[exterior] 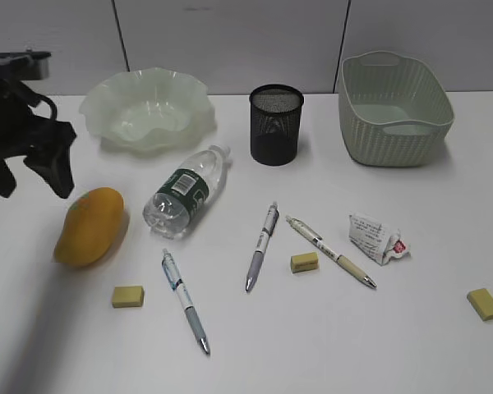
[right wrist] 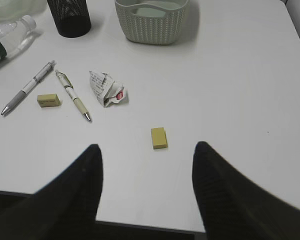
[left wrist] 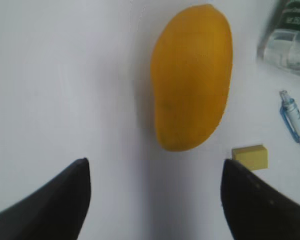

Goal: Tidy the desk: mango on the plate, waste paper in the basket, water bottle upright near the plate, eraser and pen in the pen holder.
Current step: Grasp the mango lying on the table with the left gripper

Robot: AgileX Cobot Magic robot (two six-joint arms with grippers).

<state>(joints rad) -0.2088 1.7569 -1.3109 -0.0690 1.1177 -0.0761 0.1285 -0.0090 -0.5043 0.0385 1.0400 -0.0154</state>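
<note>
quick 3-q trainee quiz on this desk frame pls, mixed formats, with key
1. True or false: the water bottle stands upright beside the plate.
2. Multiple choice: what lies right in front of the left gripper? A) the waste paper B) the mango C) the pen holder
3. Count: how many yellow erasers lie on the desk?

Key
1. False: it lies on its side, cap pointing towards the pen holder.
2. B. The jaws are open and empty, the mango just ahead of them.
3. Three: one near the mango, one between two pens, one far right.
</note>
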